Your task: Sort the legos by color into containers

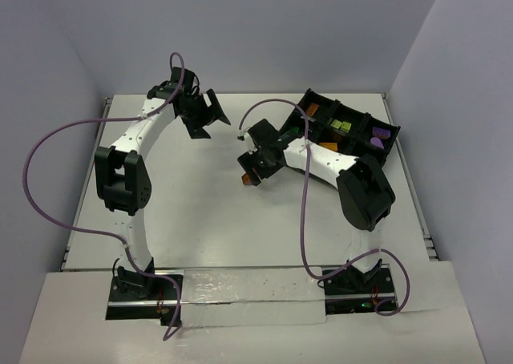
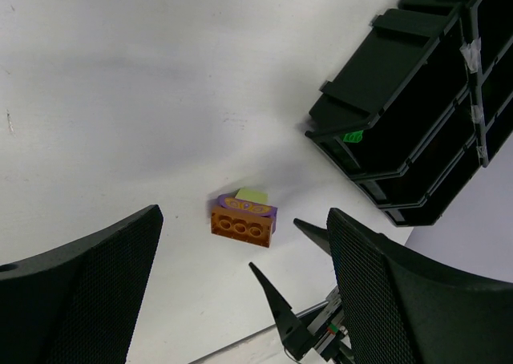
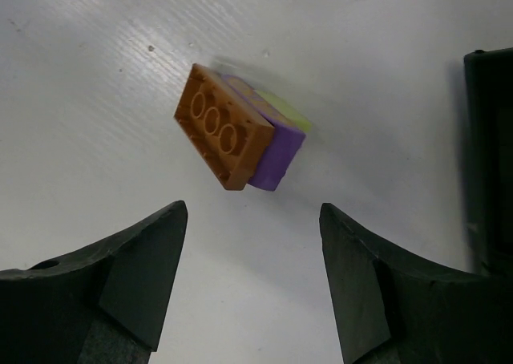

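A small cluster of legos lies on the white table: an orange brick stuck to a purple piece, with a yellow-green one behind. It also shows in the left wrist view and the top view. My right gripper is open and hovers just above the cluster, apart from it. It shows in the top view. My left gripper is open and empty, high over the table's far middle, looking down at the cluster.
The black divided tray stands at the far right, its compartments holding yellow-green, purple and orange bricks. Its wall shows in the left wrist view and the right wrist view.
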You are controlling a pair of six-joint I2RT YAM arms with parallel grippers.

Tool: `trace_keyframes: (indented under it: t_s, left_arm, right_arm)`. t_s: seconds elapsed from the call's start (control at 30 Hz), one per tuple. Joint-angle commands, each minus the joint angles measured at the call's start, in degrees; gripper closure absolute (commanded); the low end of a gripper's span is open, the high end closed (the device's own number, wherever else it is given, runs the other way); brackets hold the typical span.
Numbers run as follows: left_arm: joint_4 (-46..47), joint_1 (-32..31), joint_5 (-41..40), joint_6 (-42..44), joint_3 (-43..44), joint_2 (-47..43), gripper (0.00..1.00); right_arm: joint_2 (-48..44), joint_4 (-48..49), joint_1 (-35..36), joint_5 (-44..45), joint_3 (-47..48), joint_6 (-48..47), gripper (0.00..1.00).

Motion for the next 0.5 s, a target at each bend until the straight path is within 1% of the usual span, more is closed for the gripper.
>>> trace_keyframes:
  t_s: [0.0,0.17,0.37,0.47]
  left_arm:
    - [0.3,0.0,1.0,0.6,2.1,0.8,0.09]
    - [0.5,0.0,1.5,0.6,2.4,1.2,0.1]
    - [0.3,0.0,1.5,1.0,2.2,1.1,0.1]
    - [0.5,0.0,1.4,1.0,1.3,0.7,0.1]
  right_arm:
    - [0.5,-0.7,-0.1,4.2,3.0,-2.3,0.25]
    - [3.2,-0.8,0.0,3.6,3.8,-2.6,0.23]
    - [5.7,-1.1,0.1,0.6,7.7,-1.4,0.22]
    - [7.1,-0.9,0.3,0.4,10.1,-1.6,0.22]
